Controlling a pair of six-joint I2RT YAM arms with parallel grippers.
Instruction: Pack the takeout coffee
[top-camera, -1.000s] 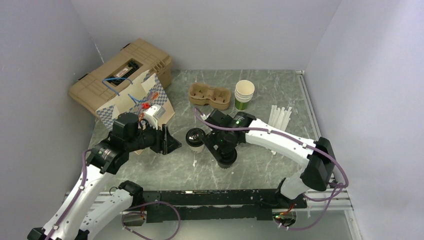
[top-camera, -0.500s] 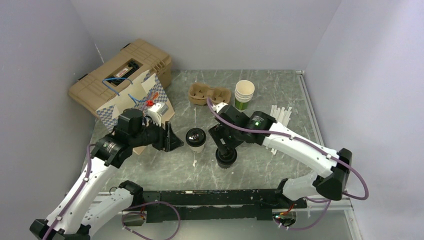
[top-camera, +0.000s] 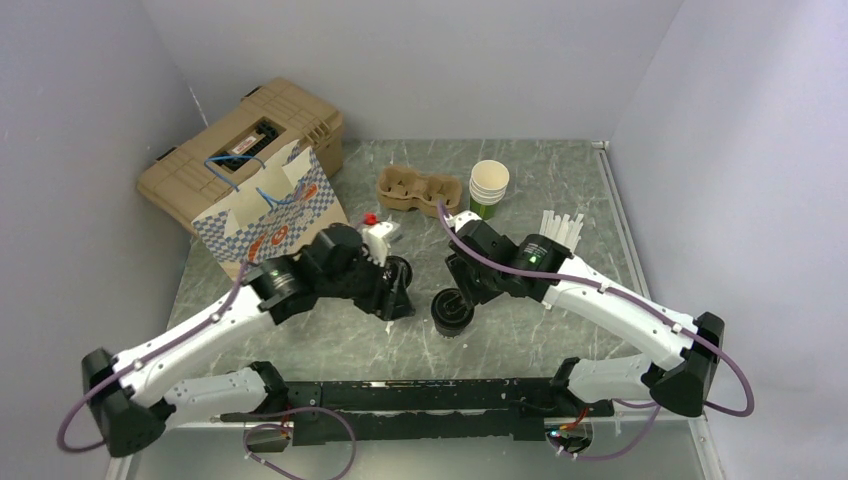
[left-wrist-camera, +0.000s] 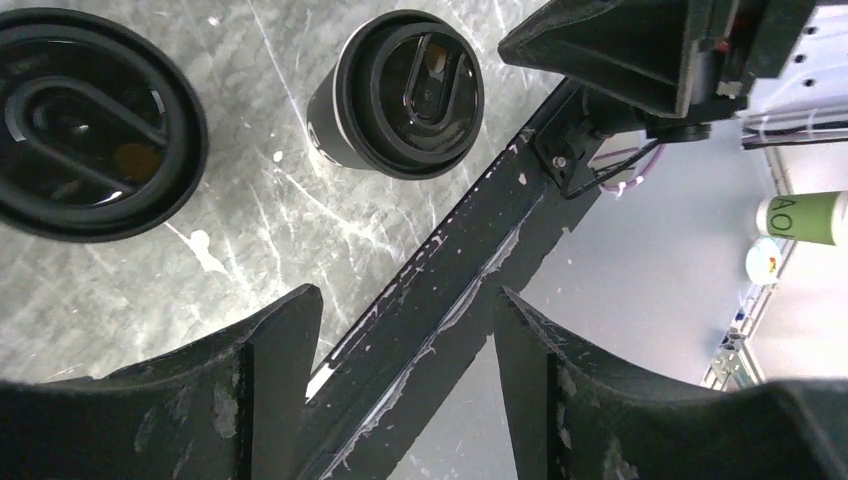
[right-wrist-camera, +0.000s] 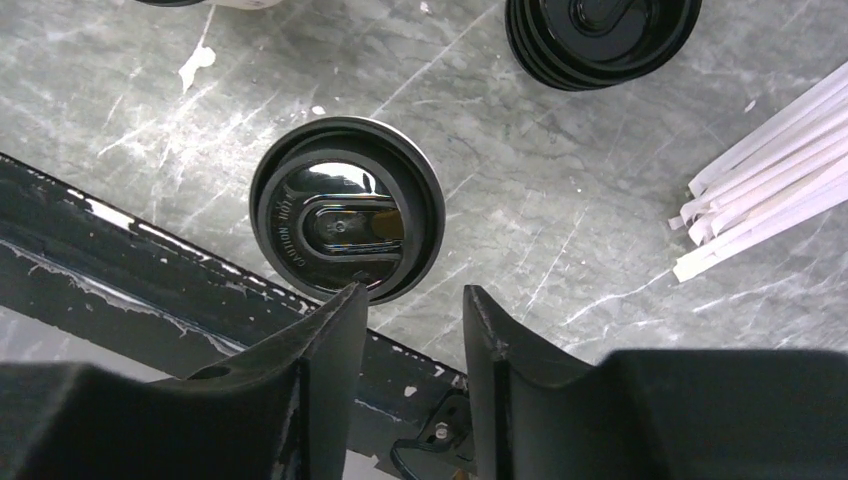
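**Containers.** A checkered paper bag (top-camera: 268, 212) with blue handles stands upright against a closed tan hard case (top-camera: 245, 130) at the far left of the table (top-camera: 340, 335). The bag's contents cannot be made out. A cardboard cup carrier (top-camera: 420, 190) lies at the far centre, both wells showing bare cardboard. Beside it stands a nested stack of lidless cups (top-camera: 489, 186).

**Task item.** The takeout coffee (left-wrist-camera: 95, 110) stands upright near the middle of the table. The left gripper (left-wrist-camera: 405, 305) hangs just at its near side, jaws spread wide and empty. The cup lies outside the fingers, not between them. The right gripper (right-wrist-camera: 412, 295), jaws partly parted and empty, hangs just beside a second, dark-sided lidded cup (right-wrist-camera: 347, 222) to the right of the coffee. A stack of black lids (right-wrist-camera: 600, 30) and white straws (right-wrist-camera: 760, 170) lie beyond.
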